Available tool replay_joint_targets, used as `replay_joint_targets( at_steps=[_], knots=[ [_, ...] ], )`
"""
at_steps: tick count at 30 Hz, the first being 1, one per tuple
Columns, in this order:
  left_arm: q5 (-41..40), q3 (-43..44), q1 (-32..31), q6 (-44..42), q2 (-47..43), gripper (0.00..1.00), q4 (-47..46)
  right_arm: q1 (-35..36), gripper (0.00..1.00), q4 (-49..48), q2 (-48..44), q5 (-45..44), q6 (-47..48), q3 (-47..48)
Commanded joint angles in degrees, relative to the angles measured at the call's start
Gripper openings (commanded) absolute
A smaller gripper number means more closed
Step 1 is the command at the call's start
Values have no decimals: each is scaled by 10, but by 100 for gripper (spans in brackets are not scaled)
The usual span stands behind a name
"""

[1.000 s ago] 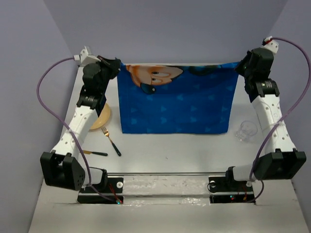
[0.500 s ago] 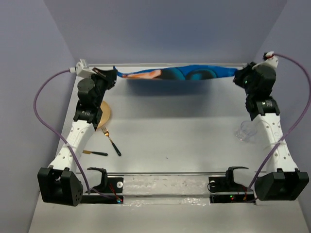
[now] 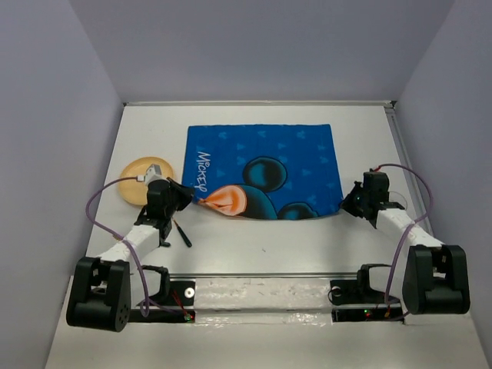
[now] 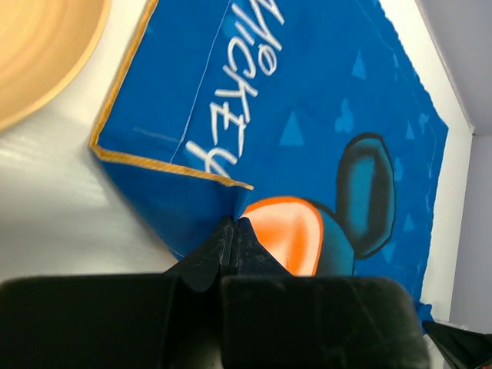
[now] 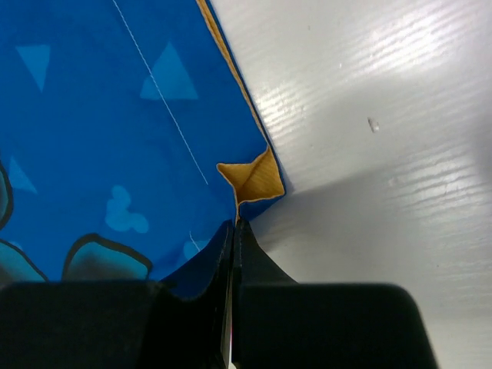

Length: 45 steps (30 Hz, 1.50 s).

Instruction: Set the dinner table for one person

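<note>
Blue cloth placemat (image 3: 265,169) spread mid-tabletop, nearer the far edge. White tabletop (image 3: 307,246) beneath all, from the arm bases to the far wall. Left end effector (image 3: 194,200) pinched tight on near-left corner, right end effector (image 3: 347,206) likewise on near-right corner. Tan plate (image 3: 146,171) near left edge.

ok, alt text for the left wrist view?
The left pincer, seen from just behind its black fingers, is shut on the near edge of a blue Mickey placemat. The placemat spreads away over the white tabletop, and part of a tan plate shows at the upper left.
</note>
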<state>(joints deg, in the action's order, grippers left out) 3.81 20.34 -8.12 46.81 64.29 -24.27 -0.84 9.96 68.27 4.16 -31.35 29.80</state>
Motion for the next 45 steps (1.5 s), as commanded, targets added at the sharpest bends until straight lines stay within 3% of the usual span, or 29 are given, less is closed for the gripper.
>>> replay_joint_targets(
  at_steps=[1, 7, 16, 29, 31, 39, 42, 43, 45],
  knots=[
    [10, -50, 5, 4, -53, 0, -60, -5, 0, -38, -27, 47, -25, -24],
    [13, -100, 6, 4, -116, 0, -35, -5, 0, 14, -115, 28, -51, -61],
    [5, -106, 11, 4, -210, 0, 44, -5, 0, 123, -264, 2, -92, -61],
    [2, -108, 11, 24, -273, 0, 132, -5, 0, 169, -285, -33, -103, -41],
    [-10, -101, 11, 24, -298, 9, 149, -5, 0, 169, -279, -38, -95, -34],
    [-5, -79, 11, 19, -320, 22, 180, -5, 1, 176, -270, -60, -86, -10],
    [-5, -81, 11, 15, -334, 46, 183, -5, 18, 179, -276, -55, -85, -11],
    [-6, -77, 11, 14, -340, 54, 186, -5, 38, 179, -277, -53, -84, -8],
    [-9, -56, 11, 1, -345, 80, 199, -5, 56, 179, -280, -50, -75, 0]
  ],
)
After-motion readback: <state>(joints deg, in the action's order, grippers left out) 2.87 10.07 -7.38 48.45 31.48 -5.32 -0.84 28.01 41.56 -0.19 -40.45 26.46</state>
